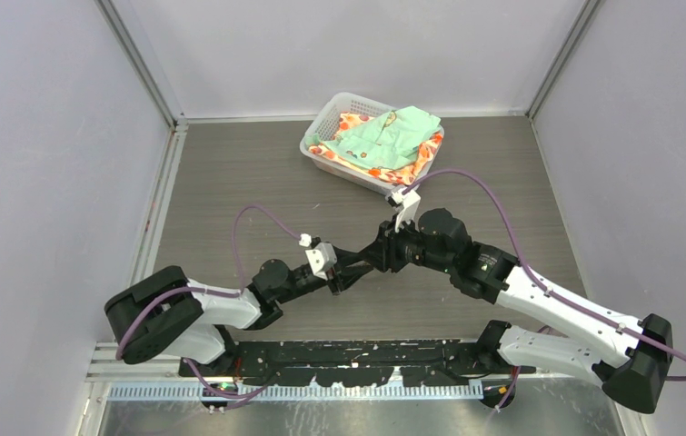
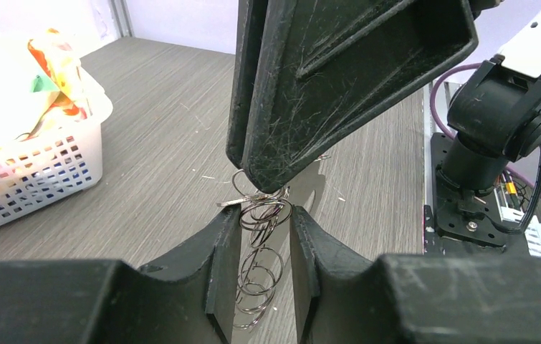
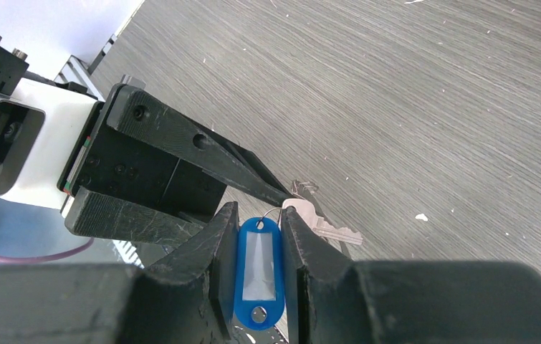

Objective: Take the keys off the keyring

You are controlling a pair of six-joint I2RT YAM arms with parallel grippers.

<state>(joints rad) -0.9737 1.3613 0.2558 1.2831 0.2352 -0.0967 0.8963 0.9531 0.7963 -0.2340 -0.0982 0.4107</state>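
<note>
My two grippers meet above the table's middle in the top view, the left gripper point(image 1: 352, 271) against the right gripper point(image 1: 378, 256). In the left wrist view, the left gripper point(image 2: 265, 218) is shut on a chain of silvery keyring loops point(image 2: 260, 269) that hangs between its fingers. A thin silvery key point(image 2: 233, 203) sticks out at the top. In the right wrist view, the right gripper point(image 3: 255, 213) is shut on a bright blue tag point(image 3: 258, 269) with a pale window. A silvery key point(image 3: 322, 225) hangs beside its tip. No whitish strap loop shows.
A white mesh basket point(image 1: 319, 153) of green and orange cloth stands at the back centre, and also shows in the left wrist view point(image 2: 45, 175). Pale specks point(image 3: 419, 216) lie on the grey wood table. The enclosure's walls rise on three sides.
</note>
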